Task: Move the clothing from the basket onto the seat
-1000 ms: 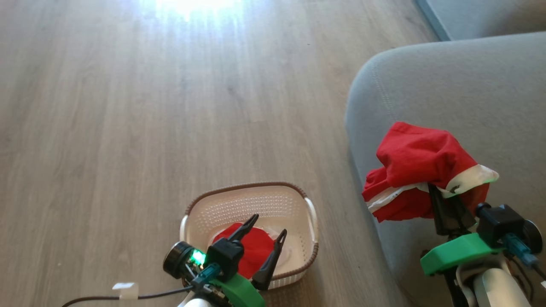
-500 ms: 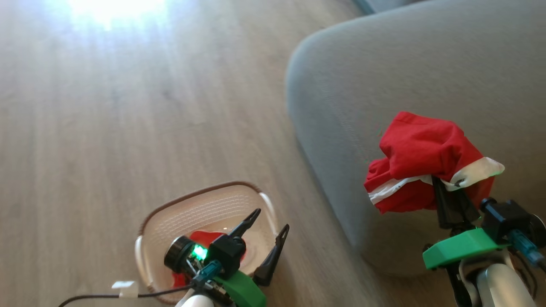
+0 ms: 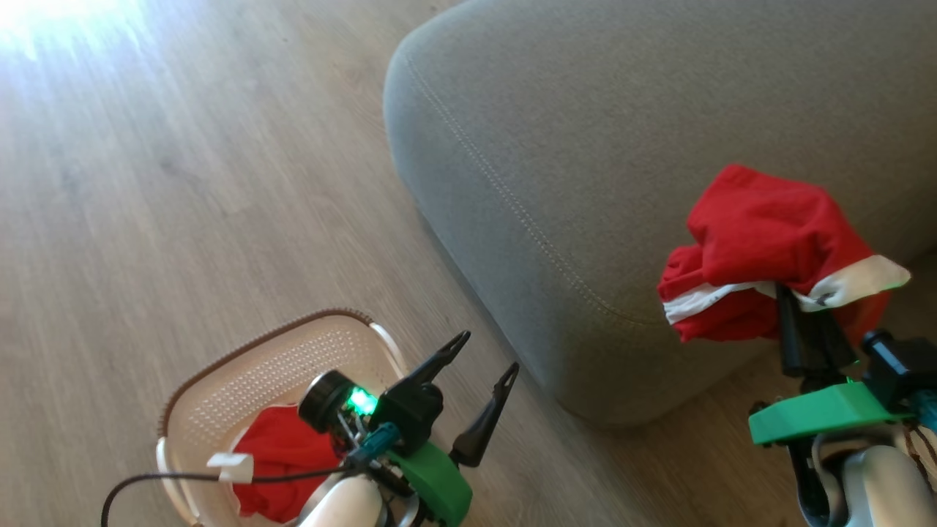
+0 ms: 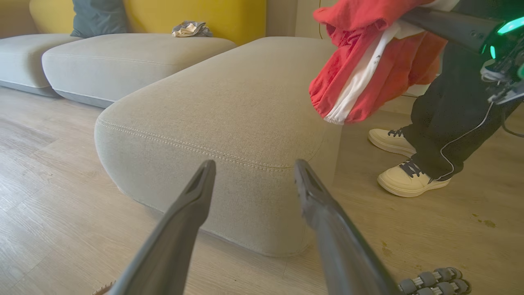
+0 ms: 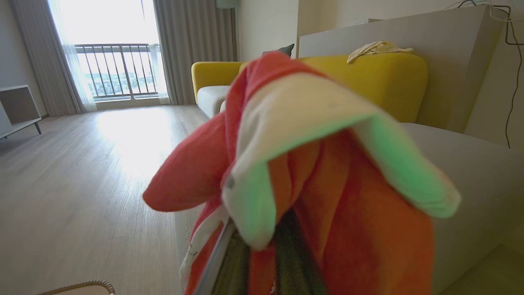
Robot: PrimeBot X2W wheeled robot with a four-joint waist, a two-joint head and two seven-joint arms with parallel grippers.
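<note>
1. Red garment (image 3: 761,241), white trim, bunched up, hangs from the right tool (image 3: 804,333) in the air by the edge of the seat (image 3: 622,146), not resting on it.
2. Right tool: fingers together, clamped on that garment, tips buried in the cloth.
3. Second red garment (image 3: 282,468) lies inside the basket (image 3: 241,380), partly hidden by the left arm.
4. Basket sits on the wood floor (image 3: 146,219), near the seat's rounded corner, not touching it.
5. Left tool (image 3: 489,353): fingers apart, holding nothing, above the floor between basket and seat.
6. Left wrist view: a person's pale shoes (image 4: 409,180) and dark trousers, standing on the floor past the seat, close to the hanging garment.
</note>
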